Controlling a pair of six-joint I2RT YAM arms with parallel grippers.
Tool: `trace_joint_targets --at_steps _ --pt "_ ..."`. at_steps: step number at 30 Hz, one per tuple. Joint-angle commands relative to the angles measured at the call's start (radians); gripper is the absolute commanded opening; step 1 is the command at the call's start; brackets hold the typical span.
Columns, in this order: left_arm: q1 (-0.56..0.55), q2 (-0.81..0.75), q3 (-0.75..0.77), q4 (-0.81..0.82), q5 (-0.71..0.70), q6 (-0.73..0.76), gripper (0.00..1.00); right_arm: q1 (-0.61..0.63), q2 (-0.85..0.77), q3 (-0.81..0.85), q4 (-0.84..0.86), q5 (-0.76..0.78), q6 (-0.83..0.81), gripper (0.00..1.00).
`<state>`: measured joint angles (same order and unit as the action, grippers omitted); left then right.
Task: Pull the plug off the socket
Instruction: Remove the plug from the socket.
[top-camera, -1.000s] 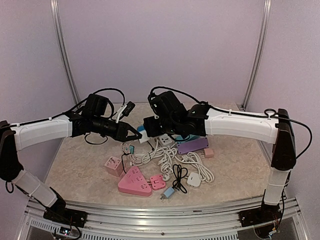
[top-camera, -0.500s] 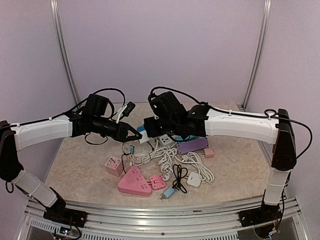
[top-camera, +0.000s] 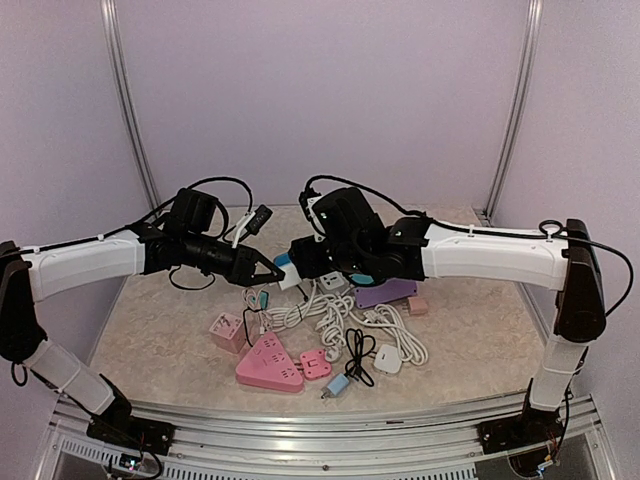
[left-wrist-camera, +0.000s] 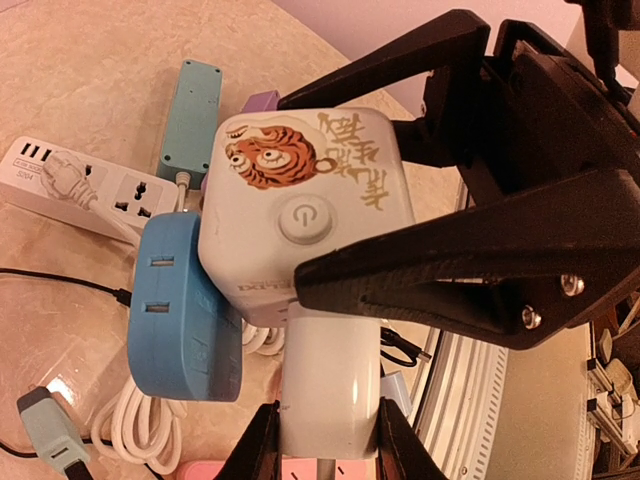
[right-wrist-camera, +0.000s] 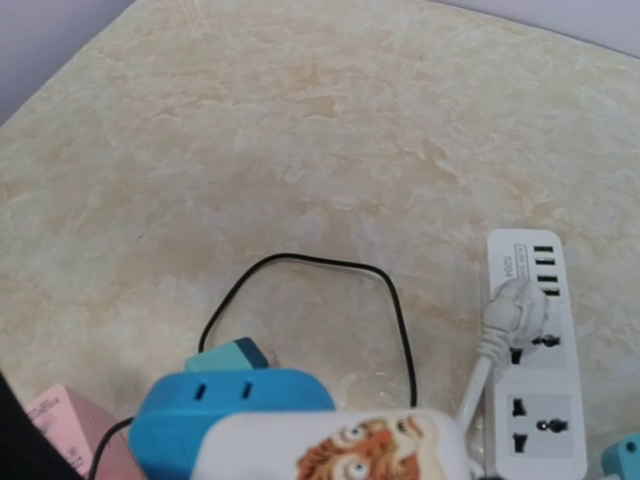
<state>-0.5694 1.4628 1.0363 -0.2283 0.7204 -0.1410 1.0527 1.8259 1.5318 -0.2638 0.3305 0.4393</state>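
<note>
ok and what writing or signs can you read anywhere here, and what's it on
Power symbol, on the round button of the white cube socket.
Gold Chinese characters beside the cube's tiger picture: I cannot make them out.
Dark print at the cube's lower edge: partly covered, unreadable.
Small print on the white power strip: too small.

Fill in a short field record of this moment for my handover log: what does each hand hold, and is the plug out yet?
left hand: shut on the white plug
right hand: clamped on the tiger-print cube socket, above the table
plug: seated in the cube, no gap visible
also on cube: blue adapter on one side
underneath: white power strip, cables
</note>
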Motion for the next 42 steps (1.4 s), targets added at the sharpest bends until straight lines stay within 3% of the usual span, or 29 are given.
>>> trace_joint_targets --at_steps 1,18,27,33,42 --pt "-0.006 -0.011 0.020 0.042 0.047 0.016 0.00 -0.005 -0.023 -0.012 0.007 0.008 -0.015 0.00" --pt "-0.006 0.013 0.015 0.064 0.028 -0.033 0.00 0.015 0.105 0.157 -0.255 0.262 0.031 0.00" --pt "-0.002 0.013 0.016 0.061 0.024 -0.029 0.00 0.015 0.126 0.188 -0.314 0.316 0.034 0.00" --pt "0.020 0.010 0.014 0.065 0.053 -0.032 0.00 0.004 0.077 0.132 -0.233 0.231 0.020 0.00" --pt "0.059 0.014 0.033 0.039 0.127 -0.015 0.00 -0.032 -0.079 -0.105 0.067 -0.070 -0.063 0.00"
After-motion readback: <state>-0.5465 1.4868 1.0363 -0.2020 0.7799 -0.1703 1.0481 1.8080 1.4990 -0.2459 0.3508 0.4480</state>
